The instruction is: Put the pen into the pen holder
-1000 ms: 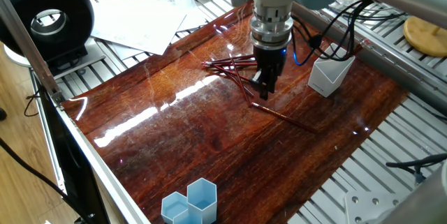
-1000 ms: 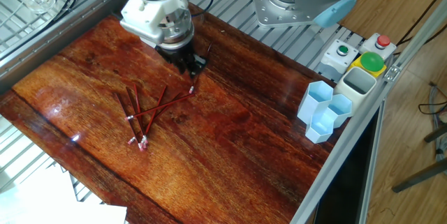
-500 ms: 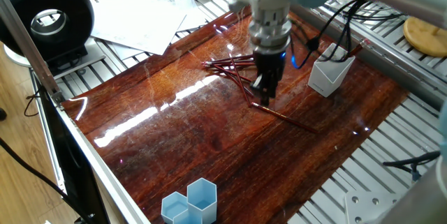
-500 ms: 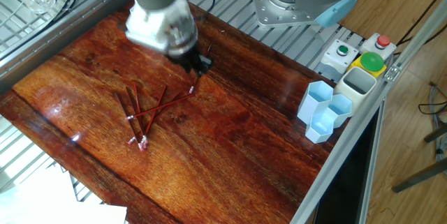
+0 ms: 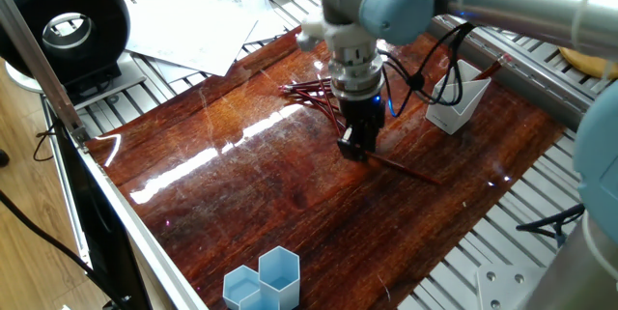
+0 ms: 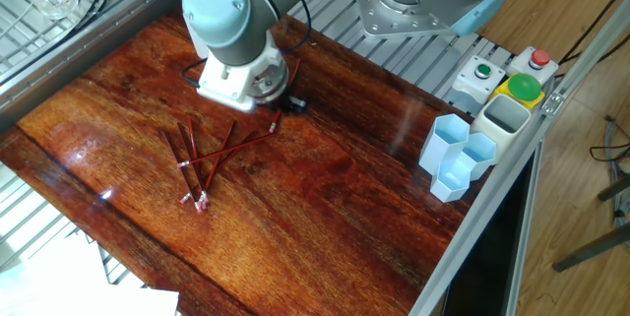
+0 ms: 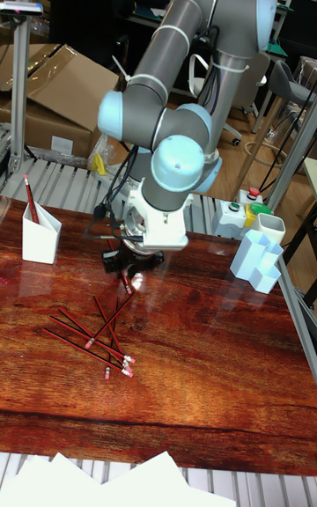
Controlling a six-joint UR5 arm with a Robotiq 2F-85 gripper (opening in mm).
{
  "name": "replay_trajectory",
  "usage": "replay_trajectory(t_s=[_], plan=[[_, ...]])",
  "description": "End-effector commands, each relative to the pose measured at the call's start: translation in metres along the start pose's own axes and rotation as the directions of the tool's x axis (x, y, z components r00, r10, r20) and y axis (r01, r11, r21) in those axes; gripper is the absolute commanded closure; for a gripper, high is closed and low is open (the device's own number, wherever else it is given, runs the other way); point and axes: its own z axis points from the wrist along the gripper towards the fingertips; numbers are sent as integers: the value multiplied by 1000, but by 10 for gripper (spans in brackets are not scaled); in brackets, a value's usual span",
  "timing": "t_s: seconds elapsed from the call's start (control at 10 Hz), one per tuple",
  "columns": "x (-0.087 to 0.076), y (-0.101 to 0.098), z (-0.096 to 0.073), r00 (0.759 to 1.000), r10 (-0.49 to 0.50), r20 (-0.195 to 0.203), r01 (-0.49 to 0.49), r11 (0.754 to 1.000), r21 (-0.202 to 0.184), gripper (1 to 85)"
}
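Note:
The white pen holder (image 5: 454, 103) stands at the right of the wooden board with one red pen (image 5: 480, 68) upright in it. It also shows at the far left in the tall view as the holder (image 7: 40, 235). A loose heap of red pens (image 5: 315, 92) lies behind the arm, and a single pen (image 5: 401, 166) lies apart toward the front right. My gripper (image 5: 354, 144) is low over the board at the left end of that single pen. Its dark fingers look bunched, so their gap is unclear. In the other fixed view the wrist hides the gripper (image 6: 283, 109) beside the pens (image 6: 202, 158).
Light blue hexagonal cups (image 5: 263, 279) stand at the board's front edge, seen with a white bin (image 6: 502, 119) and button boxes in the other fixed view. Papers (image 5: 198, 25) and a black round device (image 5: 68, 30) lie beyond the board's left side. Cables (image 5: 435, 54) hang near the holder.
The arm has swung and the gripper has dropped lower and slightly left, down to the board by the single pen's end. The pens and holder have not moved.

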Motion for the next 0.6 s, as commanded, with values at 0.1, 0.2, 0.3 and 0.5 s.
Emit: replay_trajectory(t_s=[0.1, 0.2, 0.3, 0.5], plan=[[7, 5, -11, 999, 8, -31, -8, 1000, -1, 550], [5, 4, -10, 1000, 6, -30, -6, 1000, -1, 550], [1, 3, -6, 1000, 6, -30, -6, 1000, 4, 547], [-8, -1, 3, 1000, 4, -30, -4, 1000, 20, 547]])
